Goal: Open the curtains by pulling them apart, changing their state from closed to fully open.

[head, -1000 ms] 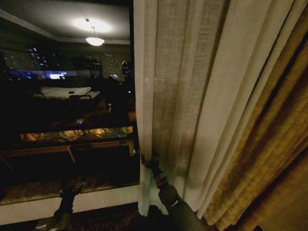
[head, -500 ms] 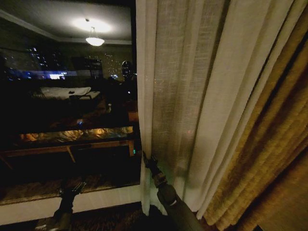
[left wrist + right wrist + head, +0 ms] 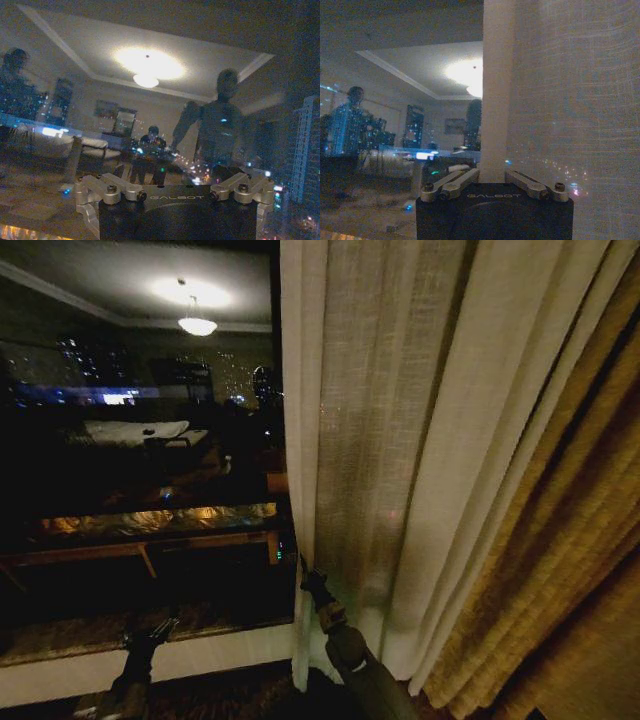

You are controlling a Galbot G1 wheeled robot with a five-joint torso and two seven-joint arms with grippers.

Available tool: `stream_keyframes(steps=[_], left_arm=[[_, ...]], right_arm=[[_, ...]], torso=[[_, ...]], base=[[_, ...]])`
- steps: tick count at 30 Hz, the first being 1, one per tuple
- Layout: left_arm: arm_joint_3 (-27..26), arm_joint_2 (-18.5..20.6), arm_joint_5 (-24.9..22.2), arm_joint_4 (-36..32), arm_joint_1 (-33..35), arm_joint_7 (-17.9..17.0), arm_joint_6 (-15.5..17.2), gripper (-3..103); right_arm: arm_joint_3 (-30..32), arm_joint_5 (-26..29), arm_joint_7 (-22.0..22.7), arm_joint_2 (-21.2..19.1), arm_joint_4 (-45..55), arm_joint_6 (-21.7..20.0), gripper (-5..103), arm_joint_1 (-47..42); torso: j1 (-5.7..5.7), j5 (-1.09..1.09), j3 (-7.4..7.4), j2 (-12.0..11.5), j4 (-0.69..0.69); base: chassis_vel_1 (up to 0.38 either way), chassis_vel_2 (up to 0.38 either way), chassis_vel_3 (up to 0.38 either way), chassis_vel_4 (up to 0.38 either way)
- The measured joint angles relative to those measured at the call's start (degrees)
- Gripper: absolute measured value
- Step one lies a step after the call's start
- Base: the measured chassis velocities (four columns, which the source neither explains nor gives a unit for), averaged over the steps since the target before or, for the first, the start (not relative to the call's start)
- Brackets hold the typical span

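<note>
Already drawn well aside: sheer curtain (image 3: 400, 440) bunched against the golden-brown drape (image 3: 560, 570), dark window glass (image 3: 140, 490) bared beside it. Right gripper (image 3: 306, 573) low at the panel's leading hem, pinching that edge fold (image 3: 494, 100) between closed fingers. Left gripper (image 3: 160, 628) parked low near the sill, fingers spread. Likely risk: thin fabric slipping free of the pinch, or snagging, under a hard sideways tug.

Each end effector has a black block with the word GALBOT on it, silver metal links and small dark screws: the left end effector (image 3: 170, 200) and the right end effector (image 3: 492, 176). The arms look dark.
</note>
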Motion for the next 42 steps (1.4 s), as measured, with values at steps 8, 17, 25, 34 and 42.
stream_keyframes(steps=[8,17,25,34,42], left_arm=[[0.0,0.0,0.0,0.0,0.0,0.0,0.0,100],[0.0,0.0,0.0,0.0,0.0,0.0,0.0,100],[0.0,0.0,0.0,0.0,0.0,0.0,0.0,100],[0.0,0.0,0.0,0.0,0.0,0.0,0.0,100],[0.0,0.0,0.0,0.0,0.0,0.0,0.0,100]], right_arm=[[0.6,0.3,-0.3,-0.2,-0.3,-0.4,0,-0.1],[1.0,0.7,-0.4,-0.6,-0.5,-0.1,0,-0.2],[1.6,1.2,0.5,-1.6,-0.5,1.9,0,-0.6],[1.7,0.8,1.8,-2.1,-0.4,1.3,0,-0.7],[4.7,-0.2,8.1,-2.3,-4.0,-3.0,0,2.4]], torso=[[0.00,0.00,0.00,0.0,0.00],[0.00,-0.01,0.00,0.0,0.01],[0.00,0.00,0.00,0.0,0.00],[0.00,0.02,0.01,0.0,-0.02],[0.00,-0.01,-0.01,0.0,0.01]], base=[[0.000,0.000,0.000,0.000],[-0.110,-0.085,0.112,0.097],[-0.251,-0.244,0.242,0.231],[-0.115,-0.133,0.116,0.128],[0.033,0.027,-0.023,-0.026]])
